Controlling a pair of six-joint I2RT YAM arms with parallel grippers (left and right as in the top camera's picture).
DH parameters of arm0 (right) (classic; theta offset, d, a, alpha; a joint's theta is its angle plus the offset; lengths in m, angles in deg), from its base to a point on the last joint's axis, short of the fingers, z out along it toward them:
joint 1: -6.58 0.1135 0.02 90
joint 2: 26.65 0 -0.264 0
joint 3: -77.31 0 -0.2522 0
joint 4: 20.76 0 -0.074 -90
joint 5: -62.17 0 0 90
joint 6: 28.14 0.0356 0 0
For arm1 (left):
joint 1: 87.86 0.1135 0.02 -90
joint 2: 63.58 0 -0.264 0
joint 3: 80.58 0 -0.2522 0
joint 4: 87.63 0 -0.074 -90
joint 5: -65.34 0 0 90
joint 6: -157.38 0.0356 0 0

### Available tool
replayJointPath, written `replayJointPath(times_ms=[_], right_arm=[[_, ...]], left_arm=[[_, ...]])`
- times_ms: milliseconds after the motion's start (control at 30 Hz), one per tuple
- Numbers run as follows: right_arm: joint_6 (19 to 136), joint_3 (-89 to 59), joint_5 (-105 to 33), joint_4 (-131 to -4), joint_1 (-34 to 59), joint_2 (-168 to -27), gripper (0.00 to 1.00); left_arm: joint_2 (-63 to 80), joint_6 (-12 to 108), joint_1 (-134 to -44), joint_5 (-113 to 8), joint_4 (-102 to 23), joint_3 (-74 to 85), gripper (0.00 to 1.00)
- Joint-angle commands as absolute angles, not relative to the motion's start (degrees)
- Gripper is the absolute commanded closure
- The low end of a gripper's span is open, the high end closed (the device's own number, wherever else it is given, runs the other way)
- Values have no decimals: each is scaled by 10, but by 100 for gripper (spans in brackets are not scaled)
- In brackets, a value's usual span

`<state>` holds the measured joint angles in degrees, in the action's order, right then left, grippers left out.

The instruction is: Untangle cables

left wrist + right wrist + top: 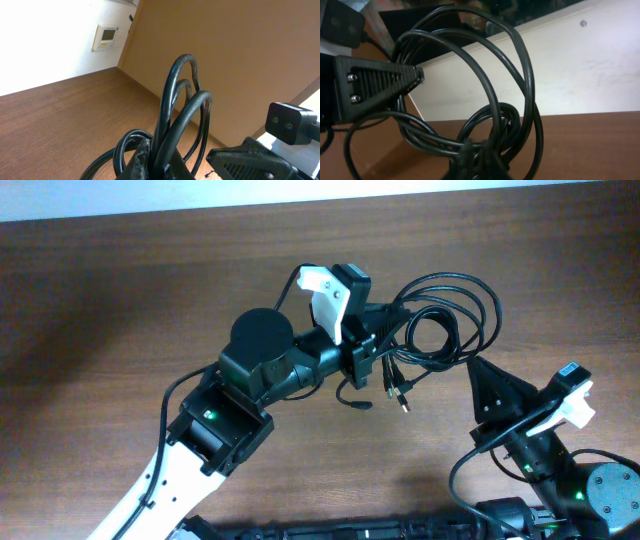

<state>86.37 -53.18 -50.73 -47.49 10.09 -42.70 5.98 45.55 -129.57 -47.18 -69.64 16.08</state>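
- Cables (pixel 435 360): one bundle of thin black loops, right of centre held above the wooden table (pixel 150 280), strung between my two arms.
- Long axis, overhead: roughly left to right. The loops start at the left gripper (pixel 385 345) and fan out to the right and toward the far edge.
- Plug ends (pixel 398 392): two or three short tails drop out of the left side of the bundle, pointing toward the near edge and slightly right. One more thin tail curls off below the gripper.
- Left gripper: clenched on the left end of the bundle. In my left wrist view the loops (pixel 181 122) rise straight out of its fingers, three arches standing one behind the other.
- Right gripper (pixel 480 375): closed. Its tip meets the lower right edge of the outer loop, and in the right wrist view the strands (pixel 529 85) gather into it at the bottom centre, so I read it as pinching the cables.
- Same view: the left arm's ribbed finger (pixel 375 87) pokes in from the left, with loops passing around it.
- The bundle is held clear of the table.
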Motion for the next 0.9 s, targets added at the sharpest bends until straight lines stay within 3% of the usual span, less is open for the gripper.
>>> replayJointPath(times_ms=[0,533,567,633,867], right_arm=[[864,-530,-517,-471,99,-426,83],[864,-530,-578,-432,99,-426,78],[864,-530,-578,-432,99,-426,80],[864,-530,-579,-433,99,-426,95],[861,-530,-485,-502,99,-426,96]], left_arm=[[56,466,-1297,-494,-704,152,100],[62,467,-1323,-525,-727,152,100],[62,467,-1323,-525,-728,152,100],[62,467,-1323,-523,-730,152,100],[62,504,-1323,-470,-730,152,100]])
